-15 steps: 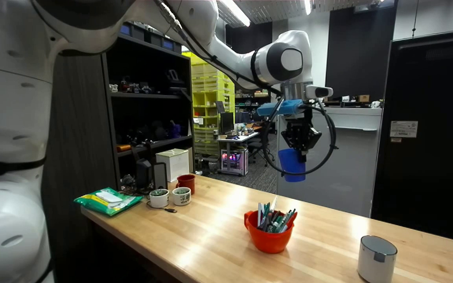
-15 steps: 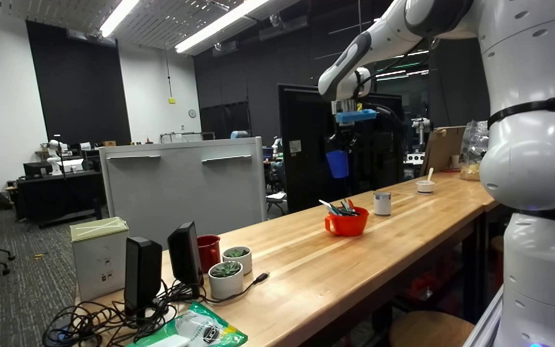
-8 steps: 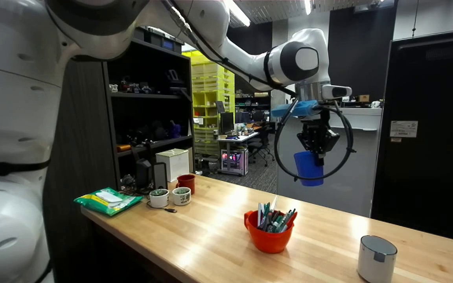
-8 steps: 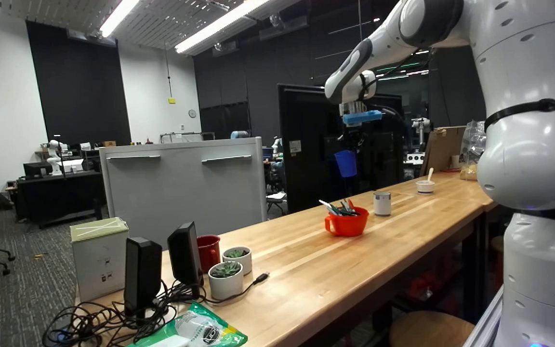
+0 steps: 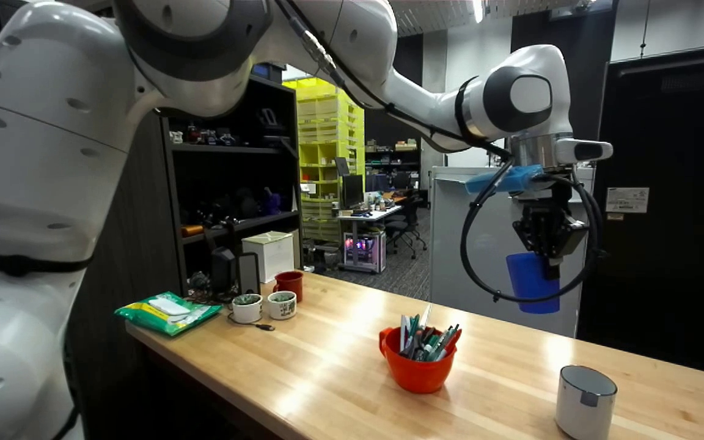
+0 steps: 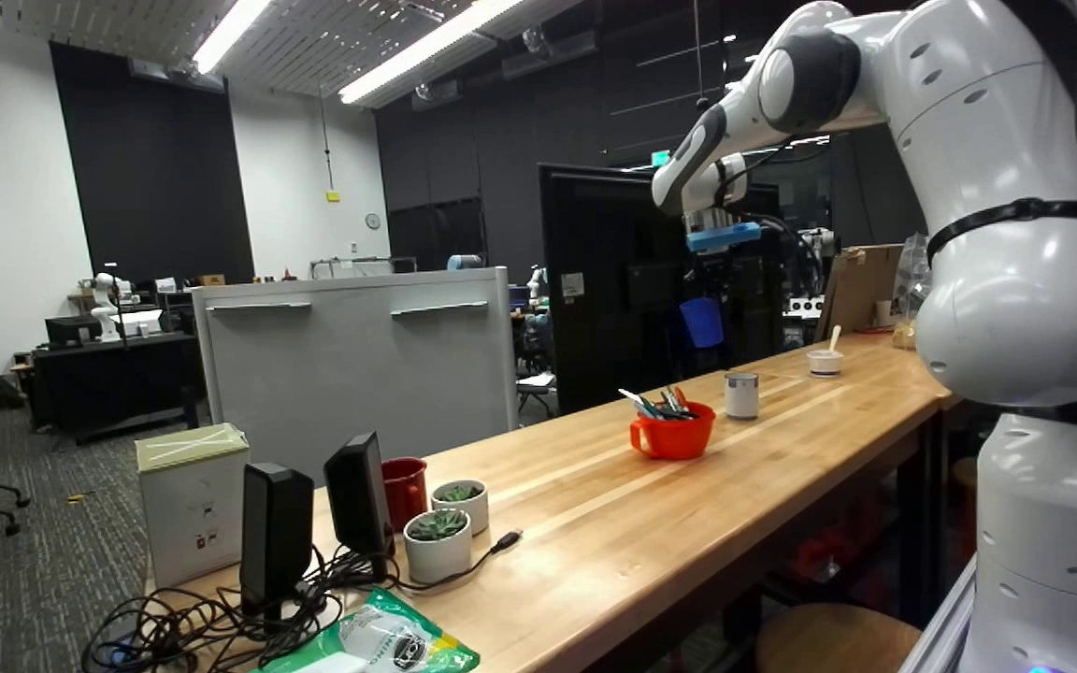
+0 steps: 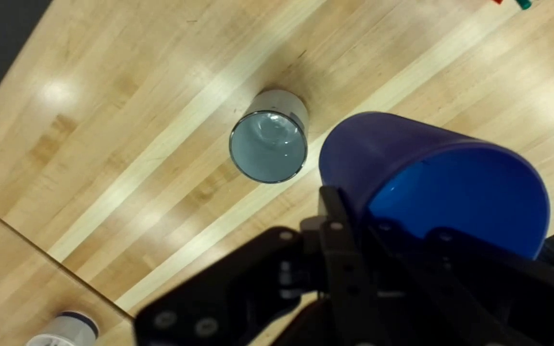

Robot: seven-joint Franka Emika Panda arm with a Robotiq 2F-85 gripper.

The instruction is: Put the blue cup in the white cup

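Note:
The blue cup (image 5: 526,275) hangs slightly tilted, mouth up, from my gripper (image 5: 550,269), high above the table (image 5: 340,342). In the wrist view my gripper (image 7: 356,211) is shut on the cup's wall, with one finger outside and one inside the blue cup (image 7: 383,144). The blue cup also shows in an exterior view (image 6: 703,323). The white cup (image 5: 578,409) stands upright and open on the table, below the blue cup. It also shows in an exterior view (image 6: 741,397). In the wrist view the white cup (image 7: 267,149) lies left of the blue cup, its grey inside visible.
An orange-red cup of pens (image 5: 416,373) stands beside the white cup, toward the potted plants (image 5: 247,309) and dark red mug (image 5: 291,284). A small white tub with a spoon (image 6: 824,363) stands beyond the white cup. A large black panel (image 6: 595,355) stands behind the table.
The arm has carried the blue cup toward the white cup's side and lower, past the cup of pens. The grip on it is unchanged. The white cup has not moved.

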